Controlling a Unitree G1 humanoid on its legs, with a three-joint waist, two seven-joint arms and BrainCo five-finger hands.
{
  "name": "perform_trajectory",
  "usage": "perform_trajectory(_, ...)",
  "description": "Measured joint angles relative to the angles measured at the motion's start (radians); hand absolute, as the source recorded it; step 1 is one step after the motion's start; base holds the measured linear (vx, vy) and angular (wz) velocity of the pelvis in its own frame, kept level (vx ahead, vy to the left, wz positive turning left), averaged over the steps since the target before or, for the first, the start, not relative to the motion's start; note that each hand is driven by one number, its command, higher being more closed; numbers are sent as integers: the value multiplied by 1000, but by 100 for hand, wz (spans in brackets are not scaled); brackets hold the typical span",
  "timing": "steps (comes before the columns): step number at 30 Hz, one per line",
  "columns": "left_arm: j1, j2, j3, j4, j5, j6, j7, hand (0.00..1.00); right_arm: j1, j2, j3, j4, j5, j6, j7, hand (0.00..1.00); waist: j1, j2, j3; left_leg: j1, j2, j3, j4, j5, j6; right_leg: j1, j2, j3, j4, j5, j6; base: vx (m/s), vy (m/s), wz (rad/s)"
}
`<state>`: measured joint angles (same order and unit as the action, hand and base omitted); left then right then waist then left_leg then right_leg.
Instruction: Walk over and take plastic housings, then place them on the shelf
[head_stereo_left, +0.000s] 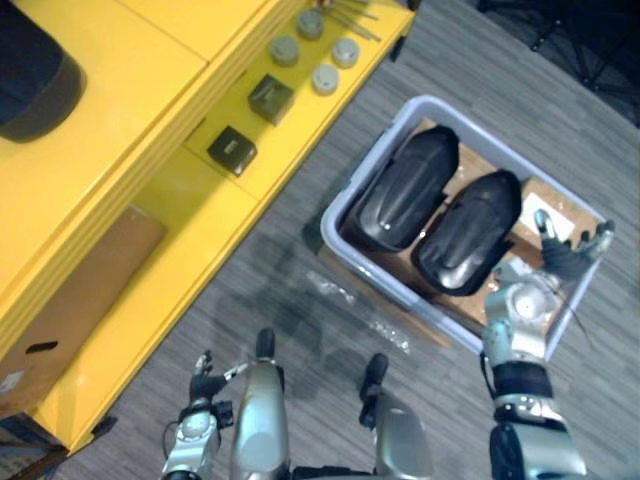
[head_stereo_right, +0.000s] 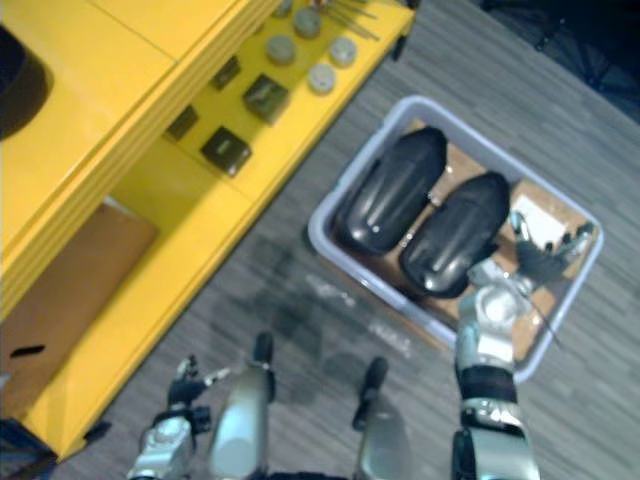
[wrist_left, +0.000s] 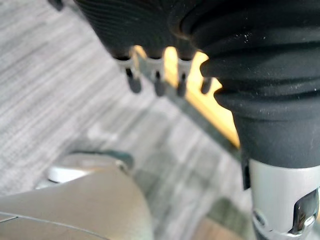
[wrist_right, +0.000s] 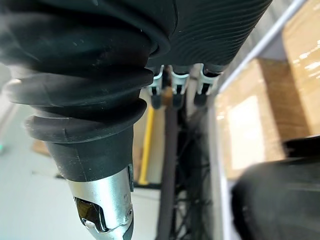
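Two black plastic housings lie side by side in a pale grey bin (head_stereo_left: 333, 232) on the floor: one on the left (head_stereo_left: 405, 190), one on the right (head_stereo_left: 468, 232). My right hand (head_stereo_left: 565, 255) hovers over the bin's right end, just beside the right housing, open with its fingers spread and holding nothing. In the right wrist view its fingers (wrist_right: 172, 92) point straight along the bin's rim (wrist_right: 260, 45), with a housing (wrist_right: 280, 200) close by. My left hand (head_stereo_left: 205, 385) hangs low by the shelf's front, open and holding nothing; its fingers (wrist_left: 157, 82) are relaxed.
A yellow shelf unit (head_stereo_left: 250, 200) runs along the left, carrying small dark boxes (head_stereo_left: 232, 150) and round grey discs (head_stereo_left: 325, 78). A cardboard box (head_stereo_left: 80, 290) sits on its lower level, a black object (head_stereo_left: 35, 80) on top. Cardboard (head_stereo_left: 545, 205) lines the bin. Clear wrapping (head_stereo_left: 350, 300) lies on the floor.
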<state>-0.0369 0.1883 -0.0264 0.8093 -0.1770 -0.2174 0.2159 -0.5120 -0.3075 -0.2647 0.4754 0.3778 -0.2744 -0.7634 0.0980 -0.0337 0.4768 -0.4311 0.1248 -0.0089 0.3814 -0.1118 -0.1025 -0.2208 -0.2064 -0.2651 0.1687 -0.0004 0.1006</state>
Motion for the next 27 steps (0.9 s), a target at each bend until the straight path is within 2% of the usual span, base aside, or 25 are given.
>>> perform_trajectory(4, -26, -2, -44, 1, -1, -20, 3, 0, -52, -29, -12, 64, -1, 57, 0, 0, -3, 16, 7, -25, -2, -6, 10, 3, 0, -26, -3, -1, 15, 0, 0, -4, 4, 3)
perform_trajectory(5, -48, -4, -73, 11, -1, -23, 3, 0, -58, -51, -12, 89, -5, 71, -1, 0, -1, 30, 15, -29, -3, -12, 12, 4, 0, -28, -4, -4, 18, 0, 1, 5, 4, 8)
perform_trajectory(6, -52, -5, -78, 12, -1, -24, 3, 0, -63, -55, -12, 99, -5, 83, -3, 0, -1, 33, 17, -29, -3, -12, 12, 4, 0, -29, -4, -4, 19, 0, 1, 6, 5, 6)
perform_trajectory(11, -84, -11, -109, 35, -2, -32, 2, 0, -99, -116, -38, 164, -1, 127, -22, 0, -2, 62, 28, -61, -4, -18, 16, 10, 1, -62, -6, -7, 32, 1, 2, 2, 0, 2)
perform_trajectory(16, -92, -12, -142, 49, -14, -30, 1, 0, -115, -141, -39, 176, 1, 170, -16, 0, -11, 69, 30, -59, -4, -15, 16, 11, 1, -65, -6, -4, 33, 1, 2, -1, 1, -1)
perform_trajectory(19, -96, -13, -153, 55, -21, -30, 0, 0, -142, -154, -34, 199, 1, 198, 12, 0, -16, 73, 30, -61, -4, -8, 15, 11, 1, -76, -8, 5, 37, 2, 3, -10, 6, -6)
perform_trajectory(24, -128, -46, -168, 77, -24, -30, 1, 0, -163, -172, -27, 220, 1, 251, 111, 0, -25, 107, 38, -87, -5, -6, 14, 20, 1, -112, -10, 17, 48, 8, 14, -11, 6, -4)
perform_trajectory(27, -131, -54, -194, 80, -47, -31, 0, 0, -166, -189, 5, 255, 1, 253, 162, 0, -24, 118, 36, -95, -5, -8, 13, 25, 2, -121, -10, 16, 52, 8, 16, 0, 0, 0)
